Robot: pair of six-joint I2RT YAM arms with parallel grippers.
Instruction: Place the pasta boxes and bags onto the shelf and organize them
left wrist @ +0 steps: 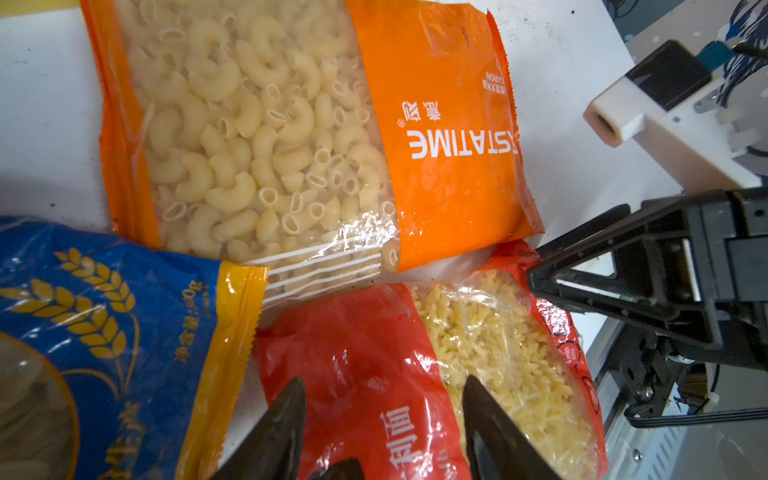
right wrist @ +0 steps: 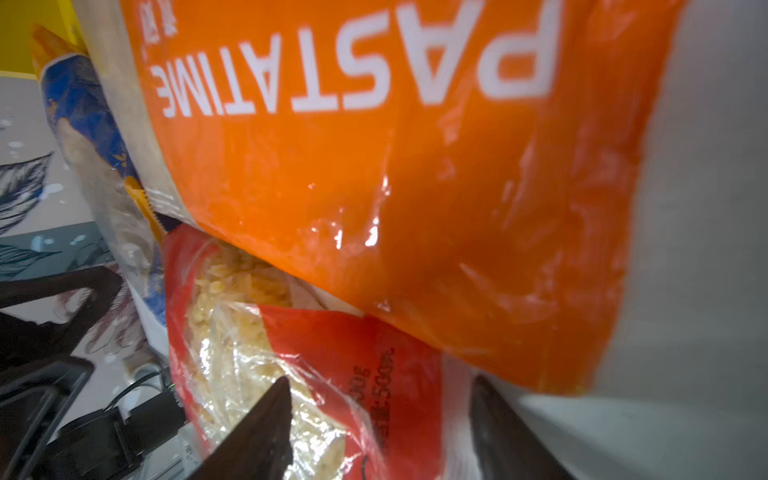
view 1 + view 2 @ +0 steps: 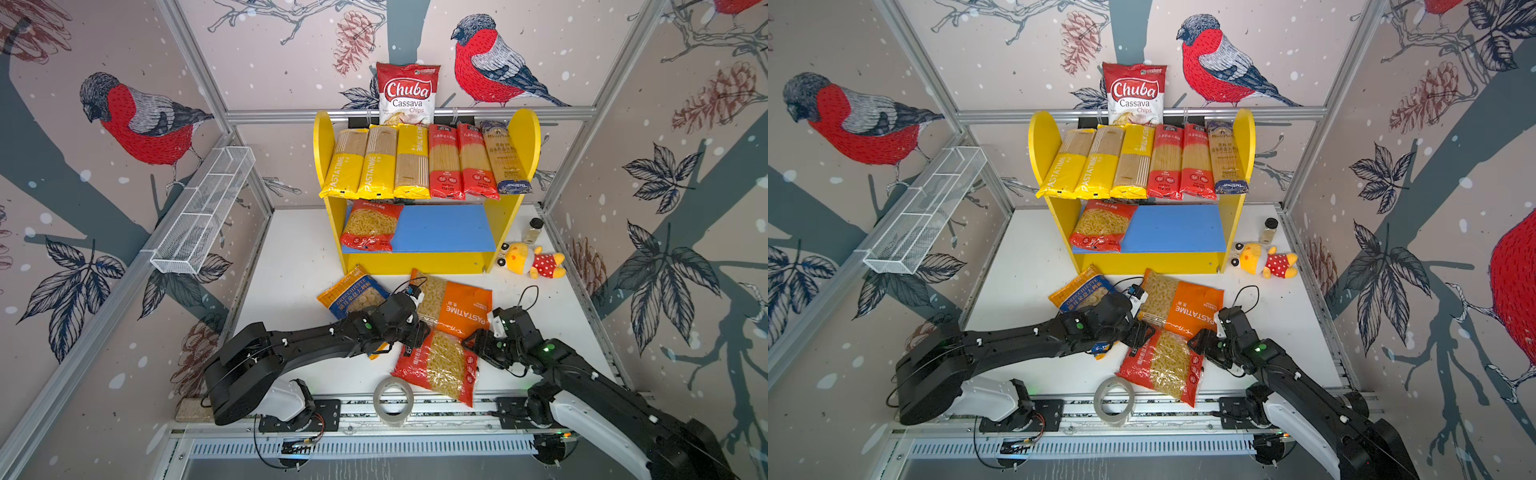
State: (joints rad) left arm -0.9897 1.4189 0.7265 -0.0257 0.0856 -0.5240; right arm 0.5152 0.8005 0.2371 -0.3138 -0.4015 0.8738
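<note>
The shelf stands at the back, with yellow, red and navy-gold spaghetti packs across its upper board. One red short-pasta bag lies on the blue lower board. On the table lie a blue-orange bag, an orange PASTATIME macaroni bag and a red fusilli bag. My left gripper is open over the red bag's far-left end. My right gripper is open at its right end.
A Chuba chips bag leans behind the shelf. A tape roll sits at the table's front edge. A plush toy and a spice jar lie right of the shelf. A white wire basket hangs on the left wall.
</note>
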